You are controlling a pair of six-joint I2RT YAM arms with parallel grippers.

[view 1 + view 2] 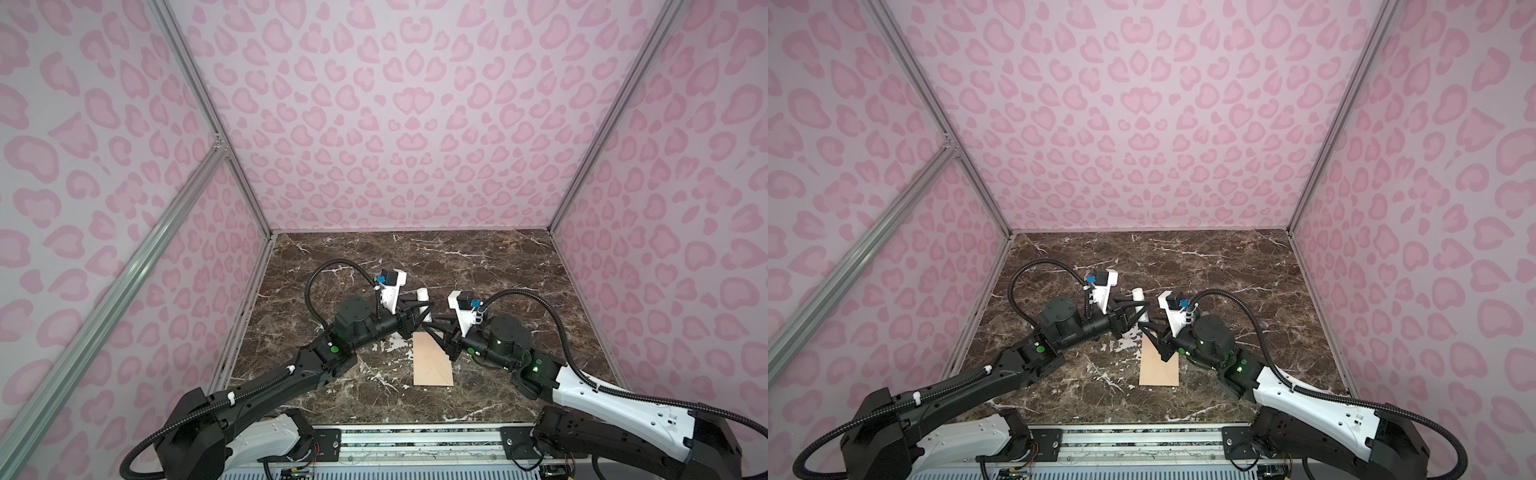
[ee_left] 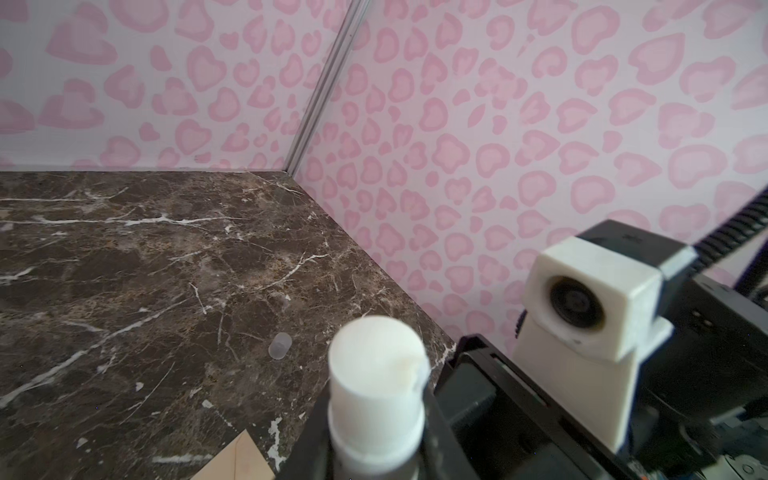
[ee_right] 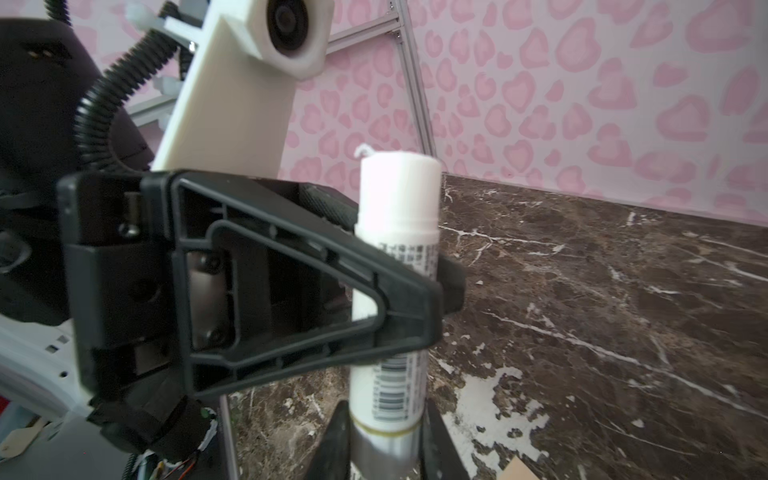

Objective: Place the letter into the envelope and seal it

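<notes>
**A:** Where's the envelope?

**B:** The envelope [image 1: 431, 368] lies flat on the table [image 1: 478, 266], seam side up, in front of both arms. Nothing is holding it. Its far end is under the right arm's end effector, so I can't tell how the flap sits.

**A:** And the letter?

**B:** It isn't visible in any view. My guess is it's already inside, which would leave only the sealing.

**A:** What are the arms doing?

**B:** Both hold one glue stick [image 3: 397, 195] well above the envelope's far end. The left end effector [image 2: 374, 444] is clamped round the barrel. The right end effector [image 3: 384, 440] has its fingers pressed against the silver base. The stick is uncapped with the white glue well out, and what looks like its clear cap [image 2: 279, 345] lies on the table farther back.

**A:** What could go wrong?

**B:** With two grips on one stick, any mismatch between the arms could twist it loose or snap the exposed glue. The loose envelope would likely slide or buckle once the stick rubs along it. The glue could also smear the table or the envelope's face instead of the flap. If it gets into the mouth, it could stick to the letter.
</notes>
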